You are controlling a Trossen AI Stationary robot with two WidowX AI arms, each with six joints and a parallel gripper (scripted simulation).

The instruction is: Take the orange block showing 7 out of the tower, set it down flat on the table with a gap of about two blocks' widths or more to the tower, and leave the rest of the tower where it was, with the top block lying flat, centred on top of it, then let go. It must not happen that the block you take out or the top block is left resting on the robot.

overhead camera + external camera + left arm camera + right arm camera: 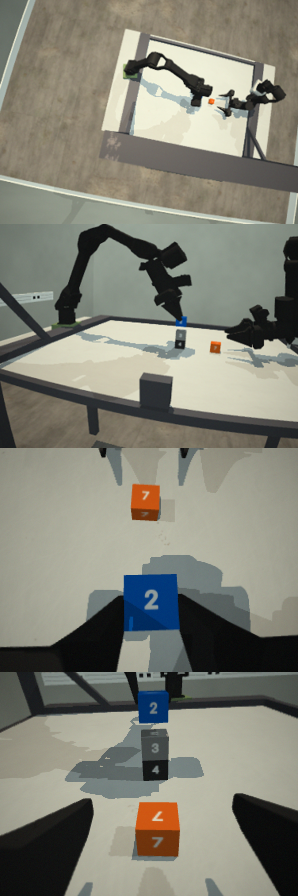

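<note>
The orange 7 block [212,101] [215,347] [145,497] [157,817] sits flat on the table, over two blocks' widths from the tower. The grey 3 block [181,334] [155,748] rests on the black 4 block [180,344] [155,770]. My left gripper [180,319] [150,601] is shut on the blue 2 block [181,322] [153,707], holding it above the grey block with a visible gap. That block hides the tower in the left wrist view. My right gripper [219,101] [227,334] [162,803] is open and empty, back from the orange block.
The white table [170,123] [222,391] has a dark raised frame [47,386] around it. A dark grey box-shaped post [155,391] stands at the near edge in the exterior view. The two arms face each other across the tower and orange block.
</note>
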